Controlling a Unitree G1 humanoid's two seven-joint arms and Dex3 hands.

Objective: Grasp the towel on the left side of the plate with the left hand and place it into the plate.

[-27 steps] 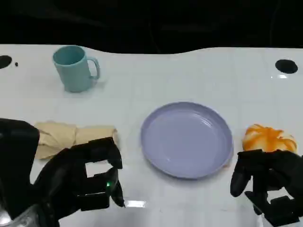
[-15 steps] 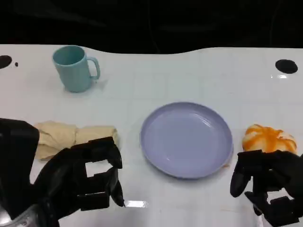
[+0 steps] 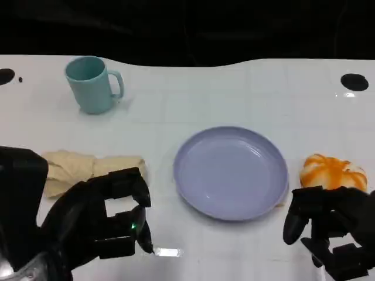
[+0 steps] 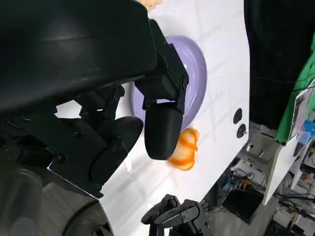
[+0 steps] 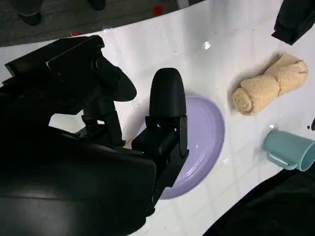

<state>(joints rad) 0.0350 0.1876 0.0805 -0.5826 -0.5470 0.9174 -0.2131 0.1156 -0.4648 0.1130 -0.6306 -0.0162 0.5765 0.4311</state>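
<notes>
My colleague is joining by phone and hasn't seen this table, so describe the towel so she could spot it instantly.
Start at the round lavender plate in the middle of the white table. Beside it, toward the robot's left, nearer than the teal mug, lies the towel: a beige rolled cloth, the only soft fabric item, just beyond the left hand.

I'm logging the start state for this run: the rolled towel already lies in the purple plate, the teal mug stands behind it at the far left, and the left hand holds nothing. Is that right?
Not quite. The towel is not in the plate; it lies on the table to the plate's left, as the head view shows. The plate has nothing on it. The mug and the left hand are as you say.
</notes>
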